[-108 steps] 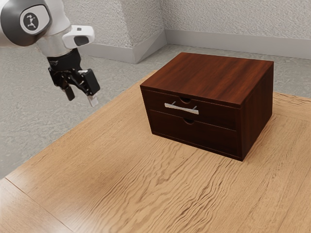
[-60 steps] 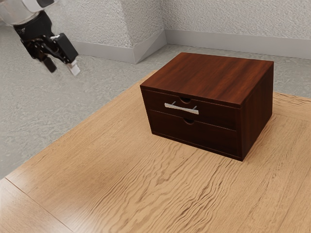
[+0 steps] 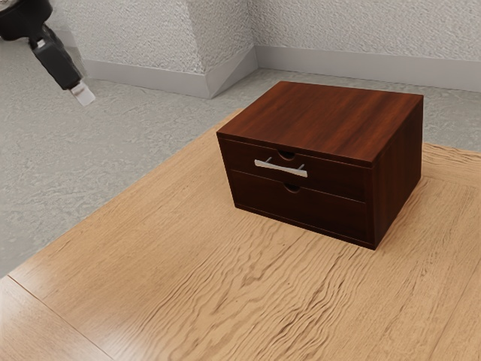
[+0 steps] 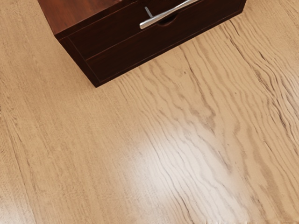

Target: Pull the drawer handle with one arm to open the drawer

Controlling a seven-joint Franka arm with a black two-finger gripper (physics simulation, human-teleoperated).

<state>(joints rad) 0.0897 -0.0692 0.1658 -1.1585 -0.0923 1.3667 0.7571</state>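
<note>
two drawers, both shut flush, fronting a dark reddish-brown wooden cabinet (image 3: 323,120) on the light wood-grain counter (image 3: 225,286), toward the exterior view's right. on the upper drawer (image 3: 338,179), a slim silver metal bar handle (image 3: 280,168), horizontal, standing off the front on two posts. high at that view's upper left, well apart from the cabinet, black jaws with a pale tip; apart or together, cannot tell.

from the wrist, the same handle (image 4: 163,15) on the cabinet's front (image 4: 117,42), with bare counter (image 4: 163,154) below the hand. likely rigid and smooth, so slippery: best pinched mid-bar from above and below, then drawn straight out. probably a light slide, though the cabinet might skid.
</note>
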